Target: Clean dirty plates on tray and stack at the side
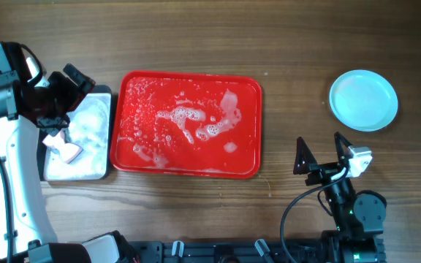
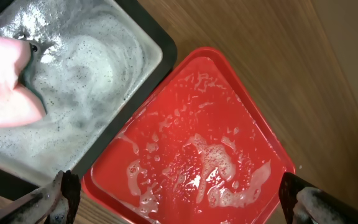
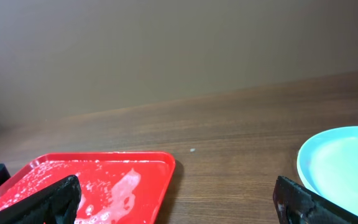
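Observation:
The red tray (image 1: 248, 95) lies in the middle of the table, streaked with white foam and holding no plates. It also shows in the left wrist view (image 2: 253, 134) and the right wrist view (image 3: 148, 165). Pale blue plates (image 1: 363, 100) sit in one pile at the far right; their edge shows in the right wrist view (image 3: 344, 162). How many are stacked cannot be told. My left gripper (image 1: 75, 84) is open and empty over the silver tray's far end; its fingertips (image 2: 179, 196) frame the red tray. My right gripper (image 1: 320, 150) is open and empty near the front right, its fingers (image 3: 179, 199) wide apart.
A black-rimmed silver tray (image 1: 101, 161) full of soapy foam sits left of the red tray, with a pink sponge (image 1: 64, 148) in it. The sponge also shows in the left wrist view (image 2: 5, 81). Bare wood lies between the red tray and the plates.

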`<state>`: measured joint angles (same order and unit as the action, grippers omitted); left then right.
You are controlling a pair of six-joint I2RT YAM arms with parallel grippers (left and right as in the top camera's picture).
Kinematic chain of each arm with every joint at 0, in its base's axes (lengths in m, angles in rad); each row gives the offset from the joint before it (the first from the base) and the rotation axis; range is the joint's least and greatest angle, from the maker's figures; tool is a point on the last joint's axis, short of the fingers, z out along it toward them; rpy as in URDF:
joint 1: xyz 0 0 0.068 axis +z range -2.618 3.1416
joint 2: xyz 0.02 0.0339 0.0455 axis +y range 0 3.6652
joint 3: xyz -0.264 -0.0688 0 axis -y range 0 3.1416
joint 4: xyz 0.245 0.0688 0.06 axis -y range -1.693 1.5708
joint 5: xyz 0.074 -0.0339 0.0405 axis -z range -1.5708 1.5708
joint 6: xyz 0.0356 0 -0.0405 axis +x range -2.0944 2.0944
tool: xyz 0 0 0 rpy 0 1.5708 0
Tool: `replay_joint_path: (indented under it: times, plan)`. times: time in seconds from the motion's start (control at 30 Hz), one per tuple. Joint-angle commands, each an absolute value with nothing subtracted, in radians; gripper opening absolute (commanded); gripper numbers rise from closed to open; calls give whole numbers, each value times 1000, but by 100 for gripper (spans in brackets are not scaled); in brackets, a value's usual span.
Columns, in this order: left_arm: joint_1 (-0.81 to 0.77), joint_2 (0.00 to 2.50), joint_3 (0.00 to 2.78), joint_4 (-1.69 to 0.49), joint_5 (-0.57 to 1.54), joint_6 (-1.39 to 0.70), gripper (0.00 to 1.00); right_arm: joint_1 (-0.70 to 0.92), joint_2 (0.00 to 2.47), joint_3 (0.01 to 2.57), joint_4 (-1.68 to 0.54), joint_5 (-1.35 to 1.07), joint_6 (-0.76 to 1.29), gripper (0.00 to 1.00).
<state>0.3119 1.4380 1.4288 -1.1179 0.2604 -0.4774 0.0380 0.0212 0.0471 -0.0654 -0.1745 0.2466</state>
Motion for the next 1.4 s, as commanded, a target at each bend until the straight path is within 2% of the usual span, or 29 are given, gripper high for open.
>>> replay_joint_path:
  times: [0.0,0.2,0.3,1.07,1.23,1.37]
  plan:
    - [316,1440,1427,-1117,269,-487,100,42,3,36,-56,-155,262,100]
    - [316,1440,1427,-1117,269,-487,100,42,3,5,99,-155,261,100]
    - [316,1440,1427,-1117,269,-487,100,42,3,5,5,-156,266,100]
    - [315,1419,1427,-1116,266,-484,100,42,23,5,12,-163,276,100]
    - [265,1235,1427,-1098,91,-476,100,42,23,5,12,-163,277,100]
    - [125,1051,1361,-974,-89,-474,100,42,23,5,12,-163,277,100]
